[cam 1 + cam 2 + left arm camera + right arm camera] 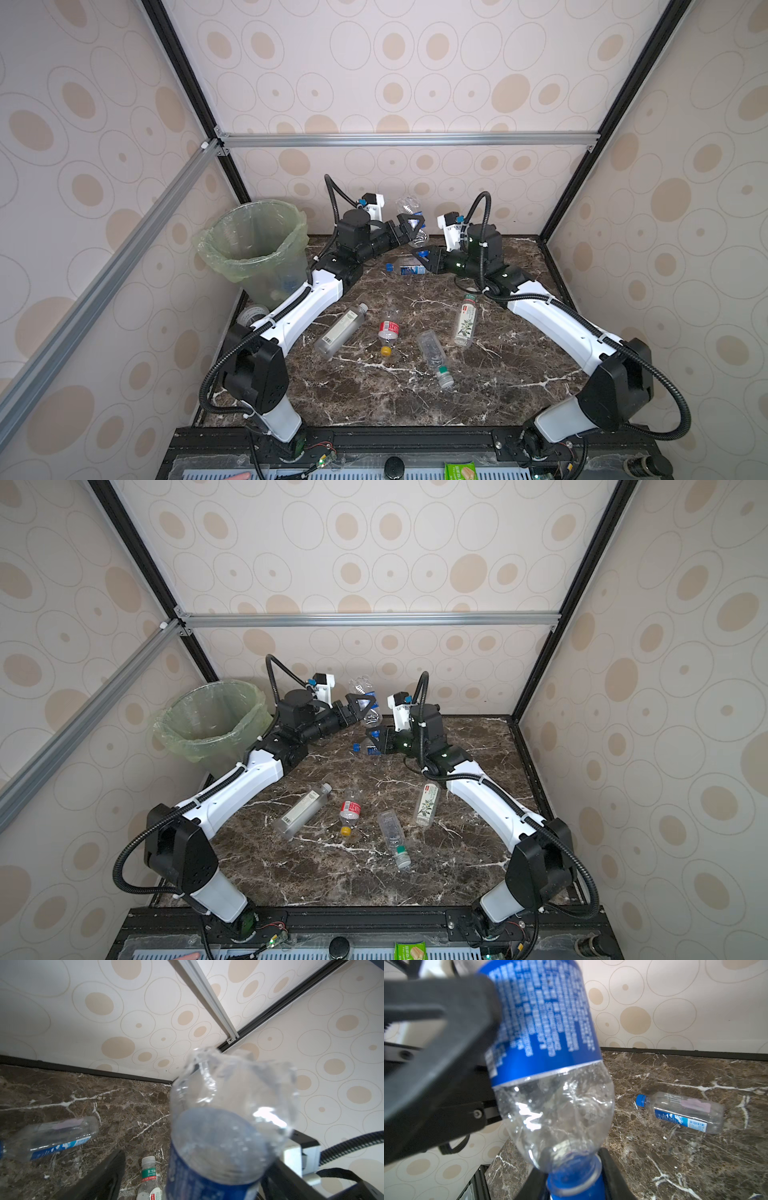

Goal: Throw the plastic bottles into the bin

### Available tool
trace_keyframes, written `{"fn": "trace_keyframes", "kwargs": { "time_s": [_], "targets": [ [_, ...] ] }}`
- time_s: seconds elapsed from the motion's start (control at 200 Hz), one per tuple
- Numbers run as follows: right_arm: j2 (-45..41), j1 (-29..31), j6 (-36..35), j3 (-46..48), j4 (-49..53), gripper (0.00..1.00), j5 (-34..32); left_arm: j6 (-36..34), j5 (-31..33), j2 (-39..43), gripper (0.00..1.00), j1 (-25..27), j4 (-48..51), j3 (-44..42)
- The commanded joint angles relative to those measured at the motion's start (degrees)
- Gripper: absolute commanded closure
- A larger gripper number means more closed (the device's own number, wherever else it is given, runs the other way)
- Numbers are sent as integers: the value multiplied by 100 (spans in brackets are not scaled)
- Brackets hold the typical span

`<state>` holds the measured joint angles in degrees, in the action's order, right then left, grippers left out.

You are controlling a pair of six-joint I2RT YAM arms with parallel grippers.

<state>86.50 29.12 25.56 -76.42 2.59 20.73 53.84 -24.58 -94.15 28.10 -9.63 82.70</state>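
- The right gripper [422,254] [374,738] hangs near the 12 o'clock edge of the dark marble-patterned desk [374,399]. Its fingers [614,1176] are closed on the blue cap of a clear plastic bottle with a dark blue label [542,1022] [407,205].
- This bottle is upside down, cap lowest, raised off the desk and slightly tilted.
- The left gripper [415,224] [365,706] reaches in from 9 o'clock at the height of the label, with its fingers spread apart. In the left wrist view one finger [104,1176] stands clear of the bottle, with desk showing in the gap. In the right wrist view the other finger lies right against the label; actual contact cannot be told.
- The translucent round bin lined with a pale green bag [224,257] [174,737] stands upright at the desk's 10 o'clock corner, well apart from the held bottle.
- A small clear bottle with a light blue label and blue cap [409,268] [685,1113] lies flat just below the two grippers.
- Four more lie flat around the centre:
  - a grey-capped clear bottle with a white label [340,330], toward 9 o'clock;
  - a red-labelled bottle with a yellow cap [388,330], in the middle;
  - a clear bottle with a green cap [434,357], toward 5 o'clock;
  - a white bottle with a leaf print [465,322], toward 3 o'clock.
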Motion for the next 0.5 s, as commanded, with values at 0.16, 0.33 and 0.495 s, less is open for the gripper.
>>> {"fn": "trace_keyframes", "kwargs": {
  "time_s": [0.16,0.33,0.495],
  "targets": [
    [-143,-5,-46,-22,-160,80,49,510,-205,266,1,24,-585,-303],
    [-117,53,36,59,-289,81,76,979,-440,244,5,29,-1377,-612],
    [-103,201,-191,77,-232,81,-50,1252,-510,169,8,35,-1690,-686]
  ]
}}
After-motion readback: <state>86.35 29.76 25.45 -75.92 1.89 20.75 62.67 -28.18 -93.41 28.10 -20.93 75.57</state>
